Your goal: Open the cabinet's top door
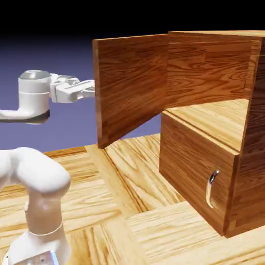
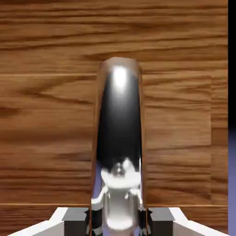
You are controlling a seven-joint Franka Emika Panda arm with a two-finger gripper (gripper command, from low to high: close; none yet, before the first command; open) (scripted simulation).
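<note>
White is the colour of the robot arm (image 1: 44,178), which in the exterior view comes up from the lower left and reaches to the cabinet (image 1: 192,176) of reddish-brown wood. From this view I can see that the top door (image 1: 132,85) stands wide open, swung out toward the exterior view's left, and the upper compartment (image 1: 209,111) shows its pale wooden floor. The claw (image 1: 93,89) is behind the far edge of the door, so its fingertips are hidden there, and also the handle of this door is hidden.

The hand view gives the other half. It shows the curved silver handle (image 2: 119,124) large, in the middle, in front of the door's wood grain. The lower end of the handle is between the two grey fingertips (image 2: 77,221), which are closed on it, one at each side. So the claw is narrow and holds the handle.

Only the exterior view shows the lower panel (image 1: 194,173), which is shut, with its own curved silver handle (image 1: 211,189). Also only there one sees the desk (image 1: 114,207), made of light wood, under the cabinet. At the right edge of the hand view, a strip of dark and blue-violet backdrop (image 2: 232,170) is visible beside the door.
</note>
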